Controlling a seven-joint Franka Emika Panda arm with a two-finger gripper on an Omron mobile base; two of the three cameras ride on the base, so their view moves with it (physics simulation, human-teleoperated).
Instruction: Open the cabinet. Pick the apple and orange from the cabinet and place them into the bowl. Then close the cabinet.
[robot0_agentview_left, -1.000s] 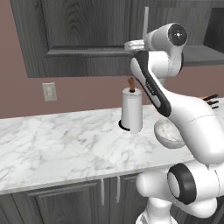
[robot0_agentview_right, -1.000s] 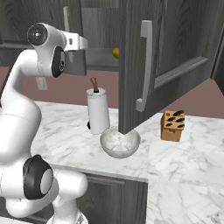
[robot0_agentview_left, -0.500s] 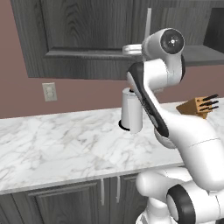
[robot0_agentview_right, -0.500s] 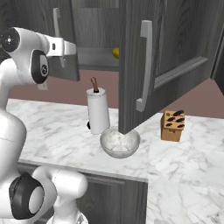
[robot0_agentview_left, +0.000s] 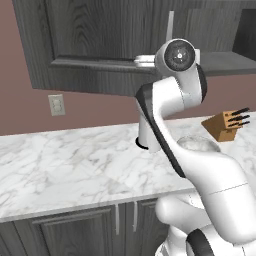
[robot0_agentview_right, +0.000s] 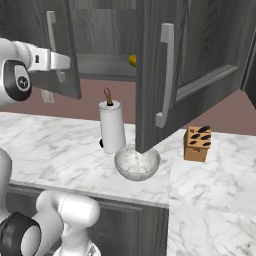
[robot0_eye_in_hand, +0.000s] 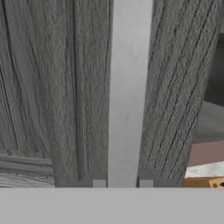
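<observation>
Gripper (robot0_eye_in_hand: 122, 183): clamped on left door's handle (robot0_eye_in_hand: 127, 92), to swing cabinet (robot0_agentview_right: 197, 55) open (bowl (robot0_agentview_right: 137, 163) waits on tabletop (robot0_agentview_right: 60, 150)).

In the left base view the paper-towel roll (robot0_agentview_left: 145, 134) is mostly hidden behind the arm, as is the bowl (robot0_agentview_left: 199, 145) – only its rim shows. A yellow fruit (robot0_agentview_right: 132, 60), at twelve o'clock from the bowl – half hidden by the right door (robot0_agentview_right: 150, 75).

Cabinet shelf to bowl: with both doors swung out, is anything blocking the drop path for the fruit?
Partly. The open right door of the cabinet hangs out over the counter, its lower edge directly above the bowl in the right base view. The paper-towel roll stands beside the bowl, apart. The gripper straddles the left door's handle.
</observation>
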